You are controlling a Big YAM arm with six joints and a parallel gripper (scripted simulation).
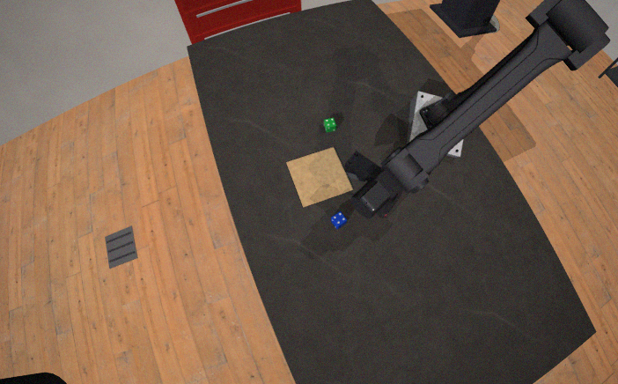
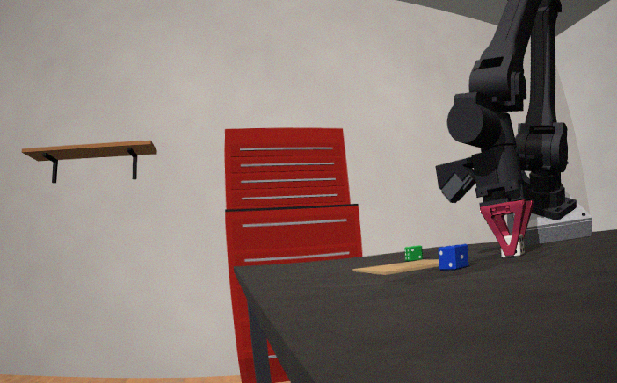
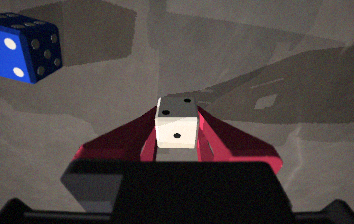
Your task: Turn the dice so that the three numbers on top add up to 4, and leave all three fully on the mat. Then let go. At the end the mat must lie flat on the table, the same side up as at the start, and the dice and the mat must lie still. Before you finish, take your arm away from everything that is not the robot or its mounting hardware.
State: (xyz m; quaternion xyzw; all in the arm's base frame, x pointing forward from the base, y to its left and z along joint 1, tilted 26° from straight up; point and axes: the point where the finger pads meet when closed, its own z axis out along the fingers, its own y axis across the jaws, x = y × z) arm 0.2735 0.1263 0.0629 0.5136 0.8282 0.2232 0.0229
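A dark stone-patterned tabletop (image 1: 397, 305) (image 2: 444, 328) (image 3: 108, 90) with pale veins stretches across a room with a plank floor of warm orange wood (image 1: 149, 305) (image 2: 63, 378) and plain grey walls (image 2: 182, 66). In the exterior view, a tall red metal tool chest (image 1: 239, 18) (image 2: 292, 237) with long silver handles stands beyond the table's far left side, and a brown wooden shelf (image 2: 90, 150) on black brackets is mounted on the wall farther left. The top view also shows a grey slotted floor panel (image 1: 121, 247) left of the table. A thin square tan mat (image 1: 319, 177) (image 2: 392, 267) lies flat on the tabletop, with no dice on it. The black gripper with crimson triangular fingers (image 1: 386, 214) (image 2: 511, 252) is partly open, closed against the sides of a white cube die with black pips (image 2: 519, 246) (image 3: 177, 131), low at the tabletop, right of the mat in the exterior view. The wrist view shows its one-pip and two-pip faces. A blue cube die with white pips (image 1: 338, 219) (image 2: 453, 256) (image 3: 20, 49) sits near the mat, four pips upward; a green cube die with white pips (image 1: 330, 124) (image 2: 413, 253) rests beyond the mat in the exterior view.
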